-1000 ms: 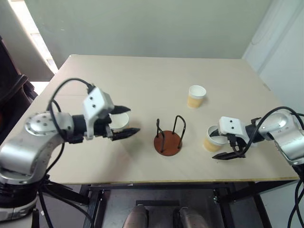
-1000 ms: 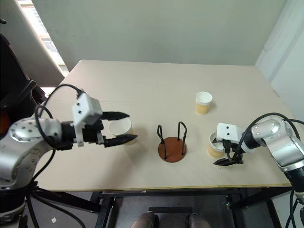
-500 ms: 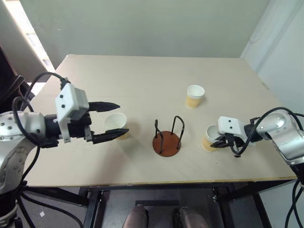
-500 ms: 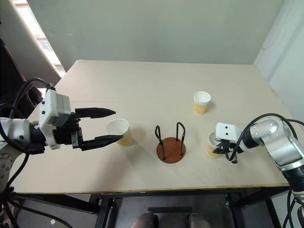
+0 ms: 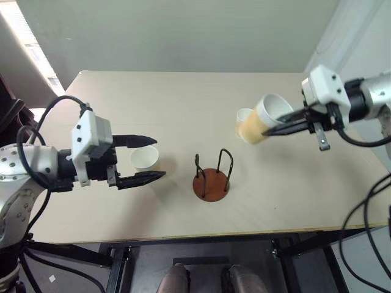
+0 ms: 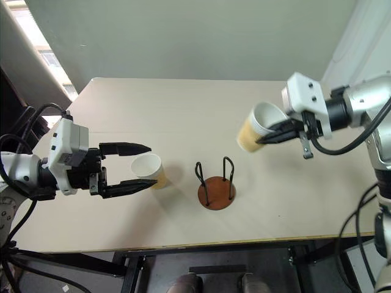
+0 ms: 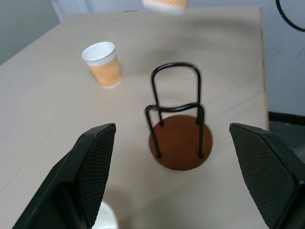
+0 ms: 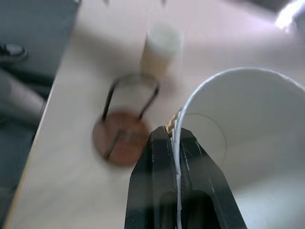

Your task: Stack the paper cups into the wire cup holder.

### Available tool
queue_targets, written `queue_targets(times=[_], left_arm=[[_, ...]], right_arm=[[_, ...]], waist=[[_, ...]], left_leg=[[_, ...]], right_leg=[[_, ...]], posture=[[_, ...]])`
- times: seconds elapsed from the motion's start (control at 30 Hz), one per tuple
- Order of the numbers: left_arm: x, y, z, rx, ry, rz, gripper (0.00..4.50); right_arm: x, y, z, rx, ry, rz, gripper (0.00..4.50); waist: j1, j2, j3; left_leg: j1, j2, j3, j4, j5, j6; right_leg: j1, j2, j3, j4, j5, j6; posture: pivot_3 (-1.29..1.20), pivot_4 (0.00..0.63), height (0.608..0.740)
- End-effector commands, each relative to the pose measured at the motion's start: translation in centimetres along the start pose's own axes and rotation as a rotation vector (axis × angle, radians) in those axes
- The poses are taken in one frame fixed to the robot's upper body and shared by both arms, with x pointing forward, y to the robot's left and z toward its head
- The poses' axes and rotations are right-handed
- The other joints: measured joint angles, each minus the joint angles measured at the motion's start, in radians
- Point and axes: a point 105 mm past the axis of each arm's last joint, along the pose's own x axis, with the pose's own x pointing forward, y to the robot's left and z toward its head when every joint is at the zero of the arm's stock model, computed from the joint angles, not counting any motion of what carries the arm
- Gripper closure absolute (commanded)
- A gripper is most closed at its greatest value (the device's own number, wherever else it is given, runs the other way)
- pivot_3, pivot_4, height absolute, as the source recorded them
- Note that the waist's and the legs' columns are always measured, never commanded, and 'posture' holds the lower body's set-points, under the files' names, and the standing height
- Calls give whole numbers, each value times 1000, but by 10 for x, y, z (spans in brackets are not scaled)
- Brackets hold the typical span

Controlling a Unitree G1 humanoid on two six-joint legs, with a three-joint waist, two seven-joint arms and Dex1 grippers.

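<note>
Up over the counter (image 6: 183,104), my right claw (image 6: 269,135) pinches a paper cup (image 6: 255,125) by its rim, tilted. Left claw (image 6: 137,168) hangs wide open and empty above the table, beside the wire cup holder (image 6: 216,186).

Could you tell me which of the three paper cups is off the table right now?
The cup pinched by its rim in the right gripper, held tilted in the air. The other two stand upright on the table.

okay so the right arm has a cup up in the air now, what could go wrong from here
The right gripper pinches only the rim wall of the lifted paper cup, which hangs tilted, so it might slip or crumple. The wire cup holder has narrow upright loops; a tilted cup could catch on them and tip it.
</note>
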Motion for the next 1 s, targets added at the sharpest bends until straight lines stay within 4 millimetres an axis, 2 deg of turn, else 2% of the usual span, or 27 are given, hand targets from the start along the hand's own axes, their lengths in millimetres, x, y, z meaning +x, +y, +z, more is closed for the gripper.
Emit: queue_targets(times=[0.03, 0.17, 0.4, 0.53, 0.7, 0.8, 1.0], left_arm=[[-4, 4, 0, 37, 23, 28, 376], [-5, 5, -9, 17, 58, 55, 376], [-5, -3, -13, 2, 71, 60, 376], [-6, -4, -11, -2, 63, 70, 376], [-8, 8, -14, 1, 77, 140, 376], [-7, 8, -15, 3, 77, 138, 376], [-4, 8, -16, 2, 78, 138, 376]], right_arm=[[24, 3, 1, -37, -19, 51, 4488], [46, 9, -9, -32, -7, 97, 4488], [55, 21, -28, -30, 58, 166, 4488], [56, 22, -26, -17, 32, 180, 4488], [59, 21, -25, -16, 31, 186, 4488], [61, 23, -24, -20, 35, 200, 3890], [63, 23, -27, -30, 53, 194, 1909]], waist=[[-2, 0, 0], [1, 0, 0], [0, 0, 0], [0, 0, 0], [-1, 0, 0], [-1, 0, 0], [-1, 0, 0]], left_leg=[[0, 0, 0, -1, 0, 0], [-3, 0, -1, -3, 0, -1], [-5, 0, -1, -3, -1, -3], [-5, 0, -1, -4, 0, -4], [-3, 1, -1, -5, 1, -6], [-3, 1, -1, -5, 2, -6], [-3, 1, -1, -5, 2, -6]], right_leg=[[0, 0, -1, 0, 0, 0], [-4, 0, -1, 1, 2, 3], [-6, -1, -1, 0, 3, 4], [-6, -1, -2, 1, 3, 4], [-6, -1, -2, 2, 4, 1], [-6, -1, -2, 2, 3, -2], [-6, -1, -2, 2, 3, -2]], posture=[[0, 150, 740], [0, 150, 740], [0, 150, 740], [0, 150, 740], [0, 150, 740], [0, 150, 740], [0, 150, 740]])
